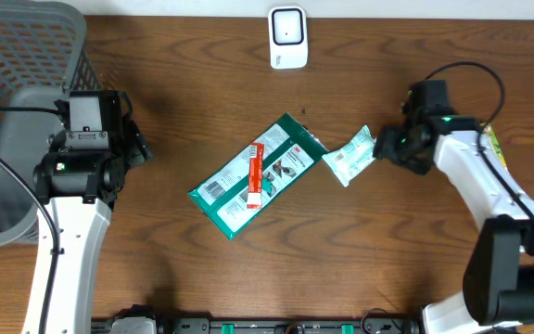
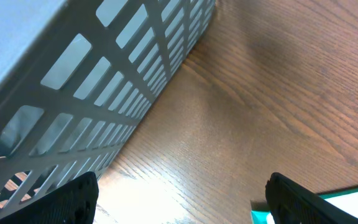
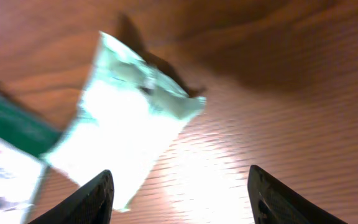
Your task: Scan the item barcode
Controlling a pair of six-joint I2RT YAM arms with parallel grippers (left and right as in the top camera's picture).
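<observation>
A small pale green packet (image 1: 350, 158) lies on the wooden table, just left of my right gripper (image 1: 385, 148). In the right wrist view the packet (image 3: 126, 124) sits ahead and to the left of the gripper (image 3: 179, 198), which is open with the packet's near corner between its fingers. A larger dark green package (image 1: 258, 174) with a slim red box on it lies at the table's middle, a barcode label (image 1: 213, 190) at its lower left end. The white scanner (image 1: 287, 37) stands at the far edge. My left gripper (image 2: 179, 200) is open over bare wood beside the basket.
A grey mesh basket (image 1: 26, 56) fills the far left corner, and its wall (image 2: 73, 74) stands close in the left wrist view. A corner of the green package (image 2: 353, 205) shows by the left gripper's right finger.
</observation>
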